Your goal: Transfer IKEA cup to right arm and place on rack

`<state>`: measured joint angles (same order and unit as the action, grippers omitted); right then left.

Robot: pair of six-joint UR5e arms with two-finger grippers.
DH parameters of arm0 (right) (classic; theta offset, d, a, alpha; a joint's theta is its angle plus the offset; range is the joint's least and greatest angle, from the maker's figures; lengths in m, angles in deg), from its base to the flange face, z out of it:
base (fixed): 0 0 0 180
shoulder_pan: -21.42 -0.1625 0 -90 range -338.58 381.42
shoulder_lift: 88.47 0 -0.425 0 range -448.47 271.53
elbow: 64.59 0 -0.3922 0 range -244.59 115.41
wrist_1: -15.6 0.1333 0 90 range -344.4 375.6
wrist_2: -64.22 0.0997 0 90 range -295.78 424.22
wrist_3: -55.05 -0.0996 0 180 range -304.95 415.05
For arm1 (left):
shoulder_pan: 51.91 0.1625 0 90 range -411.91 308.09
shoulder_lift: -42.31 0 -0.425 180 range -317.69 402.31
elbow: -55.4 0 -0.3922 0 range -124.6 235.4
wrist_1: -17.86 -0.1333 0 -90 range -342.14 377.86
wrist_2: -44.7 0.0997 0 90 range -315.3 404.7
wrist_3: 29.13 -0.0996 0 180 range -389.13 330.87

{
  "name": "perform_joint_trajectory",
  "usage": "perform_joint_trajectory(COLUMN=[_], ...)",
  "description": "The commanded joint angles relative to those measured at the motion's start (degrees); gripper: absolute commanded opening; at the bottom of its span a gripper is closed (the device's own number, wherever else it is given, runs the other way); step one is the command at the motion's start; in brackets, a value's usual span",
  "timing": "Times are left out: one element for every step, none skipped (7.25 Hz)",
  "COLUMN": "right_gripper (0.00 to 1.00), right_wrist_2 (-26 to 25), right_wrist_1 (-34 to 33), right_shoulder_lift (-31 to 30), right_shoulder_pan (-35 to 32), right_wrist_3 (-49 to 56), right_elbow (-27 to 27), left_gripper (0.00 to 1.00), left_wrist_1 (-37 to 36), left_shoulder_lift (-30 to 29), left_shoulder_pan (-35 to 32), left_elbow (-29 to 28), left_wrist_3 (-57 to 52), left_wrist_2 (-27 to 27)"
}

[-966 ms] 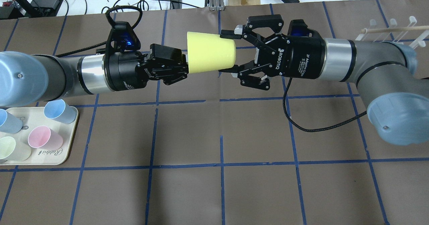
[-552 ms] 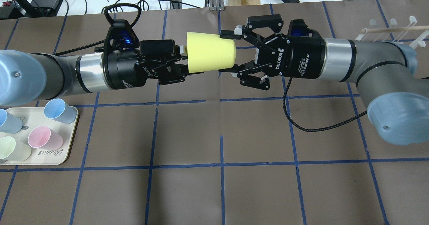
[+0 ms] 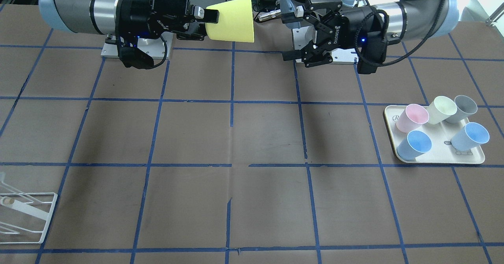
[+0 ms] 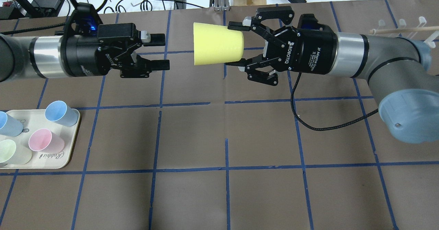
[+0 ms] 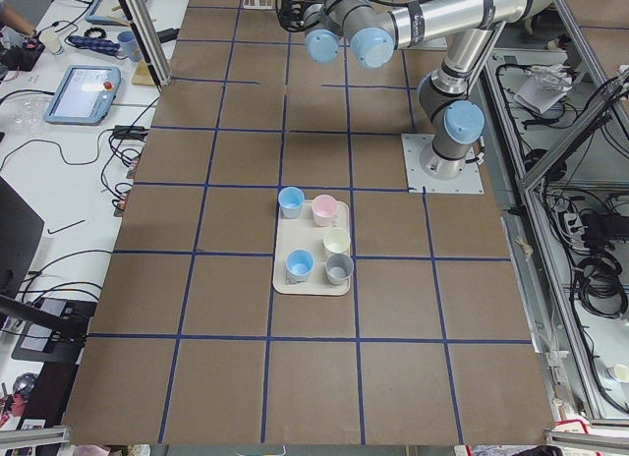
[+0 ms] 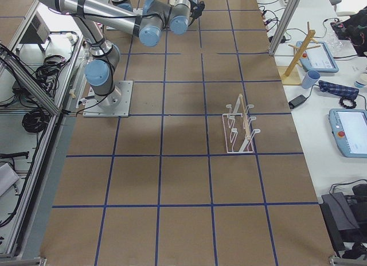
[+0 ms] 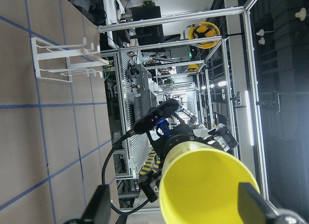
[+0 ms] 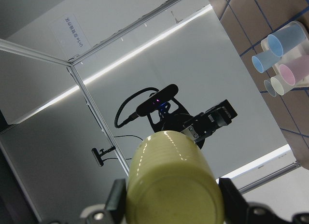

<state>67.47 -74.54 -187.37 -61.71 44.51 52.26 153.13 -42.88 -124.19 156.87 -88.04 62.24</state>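
The yellow IKEA cup (image 4: 217,44) hangs on its side in the air, mouth toward the robot's left. My right gripper (image 4: 235,45) is shut on its narrow base end, one finger on each side. In the front view this gripper (image 3: 210,18) holds the cup (image 3: 232,20) at upper left. My left gripper (image 4: 162,50) is open and empty, a short gap from the cup's mouth; it also shows in the front view (image 3: 287,35). The left wrist view looks into the cup's mouth (image 7: 207,185). The right wrist view shows the cup's base (image 8: 174,190). The white wire rack (image 4: 401,31) stands behind the right arm.
A cream tray (image 4: 70,144) with several pastel cups sits at the table's left; it also shows in the front view (image 3: 433,159). The rack (image 3: 23,213) is at the front view's lower left. A black cable (image 4: 319,127) hangs from the right wrist over the table.
My left gripper has opened, let go of the cup's rim and drawn back to the left. The cup stays in my right gripper and has risen slightly.
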Motion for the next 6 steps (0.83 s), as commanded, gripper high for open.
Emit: perform_joint_trajectory(right_gripper=[0.55, 0.54, 0.54, 0.54, 0.54, 0.54], right_wrist_2=[-1.1, -7.8, -18.1, -26.8, -35.8, -48.0], right_wrist_1=[-0.6, -2.6, -7.2, -9.4, -9.4, -9.0], right_shoulder_lift=[0.2, 0.0, 0.0, 0.0, 0.1, 0.1], right_shoulder_pan=[2.5, 4.7, 4.8, 5.0, 5.0, 5.0], right_wrist_3=[-0.4, -0.3, -0.3, -0.3, -0.3, 0.2], right_elbow=[0.0, -0.1, -0.6, -1.7, -4.6, -7.9], left_gripper=[0.96, 0.96, 0.98, 1.00, 1.00, 1.00], left_wrist_1=[-5.0, -12.1, -22.1, -30.7, -40.5, -44.3], left_shoulder_lift=[0.5, -0.5, -0.9, -1.4, -3.1, -4.1], left_shoulder_pan=[2.9, 2.7, 1.0, -3.5, -7.4, -10.5], left_elbow=[-5.0, -7.3, -7.9, -8.0, -7.8, -8.0], left_wrist_3=[9.9, 20.9, 32.9, 41.4, 45.7, 48.7], left_wrist_2=[14.7, 22.2, 31.5, 40.6, 54.2, 61.6])
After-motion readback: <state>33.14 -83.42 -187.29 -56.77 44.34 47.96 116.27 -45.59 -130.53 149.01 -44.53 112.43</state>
